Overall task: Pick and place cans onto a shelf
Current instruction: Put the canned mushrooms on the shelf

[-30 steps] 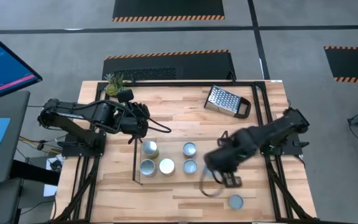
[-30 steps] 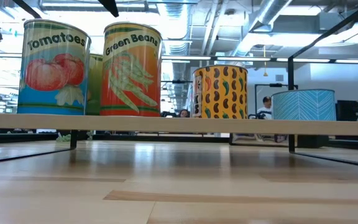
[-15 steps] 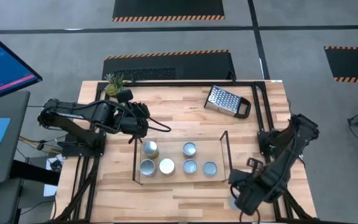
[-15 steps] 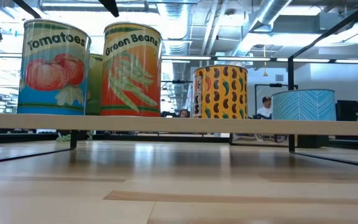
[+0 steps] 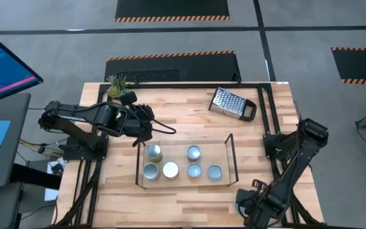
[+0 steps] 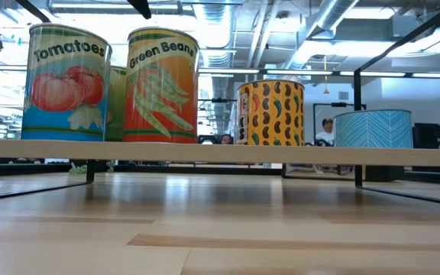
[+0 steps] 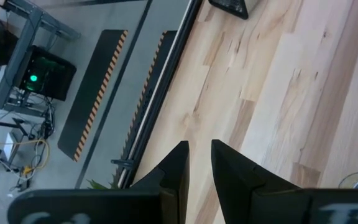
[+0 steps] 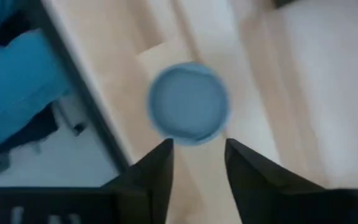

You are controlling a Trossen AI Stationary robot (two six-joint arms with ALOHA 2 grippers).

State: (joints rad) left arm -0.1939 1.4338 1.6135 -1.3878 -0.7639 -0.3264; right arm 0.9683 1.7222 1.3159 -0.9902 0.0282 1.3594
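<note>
Step in hand: the right gripper [image 8: 196, 163] hangs over the front right corner of the light wooden surface [image 5: 189, 124], its two dark fingers parted with nothing between them, lined up above a loose short round can with a silvery-blue top [image 8: 188, 102]. I judge it is about to come down for that one.

Doing it well: from the right wrist view the can sits just ahead of the gap between the fingers rather than inside it, so I would shift forward until the tin is centred, drop straight, and close low on the wall.

Cans already placed: six short tins [image 5: 171, 169] stand inside the low black wire shelf with its pale wooden base [image 5: 230, 145], three towards its left end, two in the middle, one towards its right end. The low view shows tomato, green bean and patterned labels in a row.

Left gripper: the left gripper [image 7: 197, 163] waits near the shelf's back left corner, fingers almost together, holding nothing.

Edges: the loose can lies close to the surface's rim and the black table frame [image 8: 82, 99]; a sideways nudge could roll it off.

Open room: the shelf's back right corner looks free. The perforated metal grater [image 5: 232, 103] lies well behind, out of the path.
</note>
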